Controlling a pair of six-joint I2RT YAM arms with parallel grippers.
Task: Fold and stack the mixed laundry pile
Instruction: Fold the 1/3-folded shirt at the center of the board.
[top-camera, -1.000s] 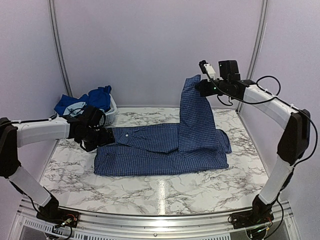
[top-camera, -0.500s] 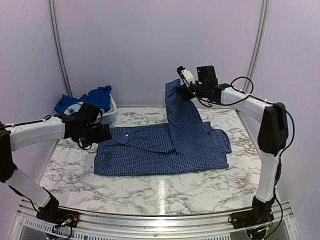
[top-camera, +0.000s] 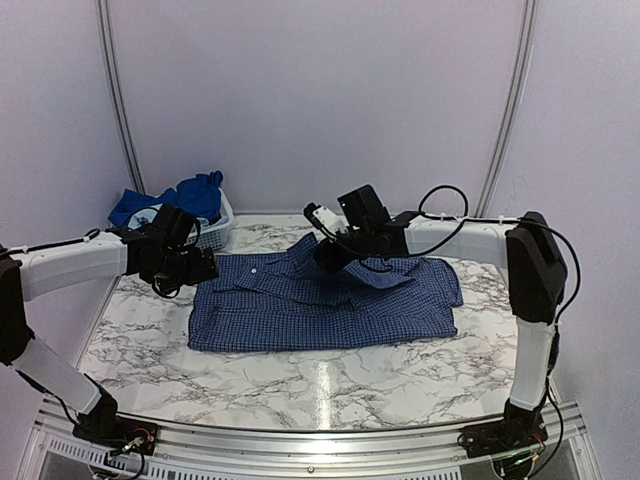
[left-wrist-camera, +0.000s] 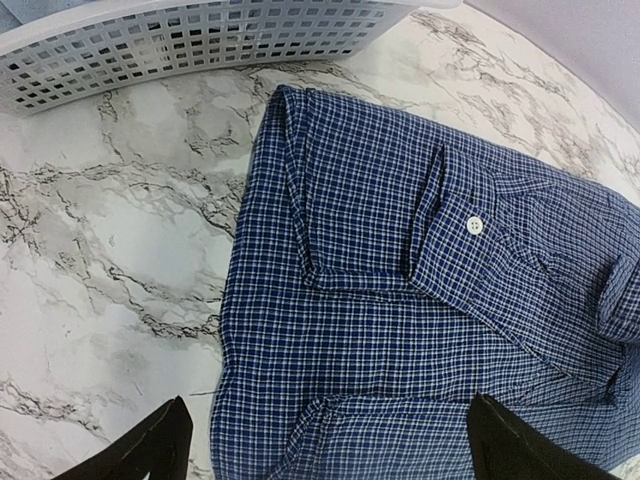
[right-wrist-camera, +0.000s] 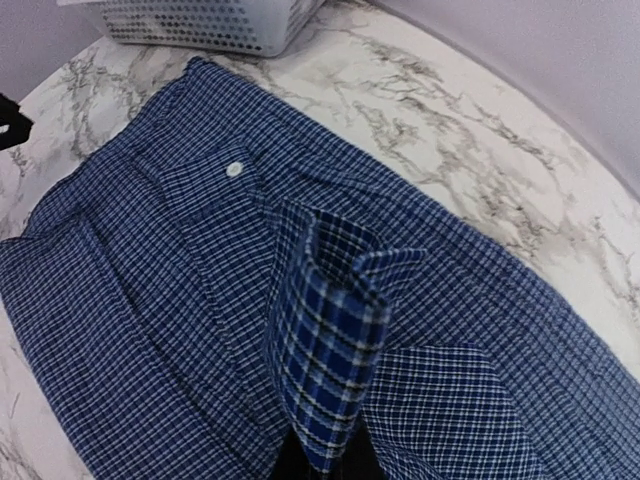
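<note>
Garment: the navy small-check shirt (top-camera: 300, 305) lies spread flat at the centre of the marble table (top-camera: 330, 385). Its long side runs from 9 to 3 o'clock in the top view.
Right claw: the right gripper (top-camera: 328, 256) has its fingers pressed together, pinching a fold of the shirt's cloth. It is poised just above the garment's middle, slightly toward 12 o'clock.
Raised fold: the raised fold (right-wrist-camera: 335, 330) stands up from the flat cloth to the fingers. A strip of it trails toward 3 o'clock and rests on the shirt.
Left claw: the left gripper (top-camera: 198, 268) is spread wide and grips nothing, at the shirt's 9 o'clock end. In the wrist view its dark fingertips (left-wrist-camera: 150, 450) flank the shirt's edge. They do not touch the cloth.
Fastening: a white button (left-wrist-camera: 474, 225) shows near the shirt's 9 o'clock end.
Container: the white slatted basket (top-camera: 222, 228) stands at 10 o'clock on the table, near the shirt's corner but apart from it.
Other laundry: the royal blue clothes (top-camera: 195, 195) are heaped in the basket and rise above its rim.
</note>
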